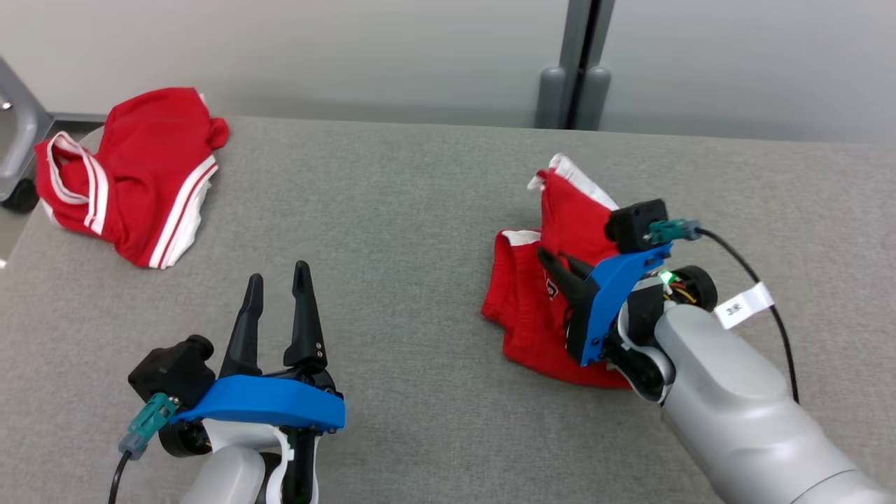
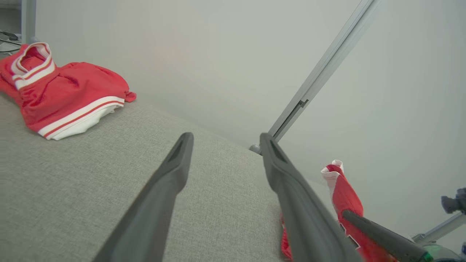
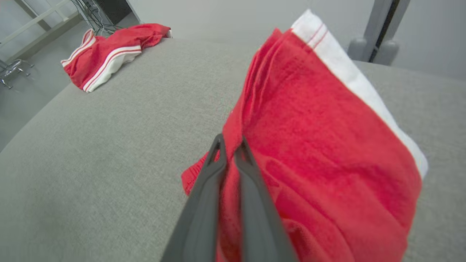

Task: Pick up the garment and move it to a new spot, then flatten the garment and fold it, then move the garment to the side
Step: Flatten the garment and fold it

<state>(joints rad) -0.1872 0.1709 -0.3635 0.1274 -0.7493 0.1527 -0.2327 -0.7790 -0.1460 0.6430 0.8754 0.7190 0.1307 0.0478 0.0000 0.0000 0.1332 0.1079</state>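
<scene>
Held item: red garment (image 1: 523, 302), white-trimmed, is crumpled on the right part of the grey cloth-covered table (image 1: 392, 231), with one white-edged fold raised; right gripper (image 1: 558, 260): fingers are brought almost together, with a fold of the red cloth pinched between them; left gripper (image 1: 278, 274): fingers are spread wide, nothing is held, and it is placed over bare table at the near left; second red garment (image 1: 140, 168), white-striped, is bunched at the far left corner, well apart.

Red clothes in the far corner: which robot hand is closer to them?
Left. The left gripper sits open just this side of the corner clothes, apart from them. The right gripper is far across the table, shut on the other garment.
</scene>
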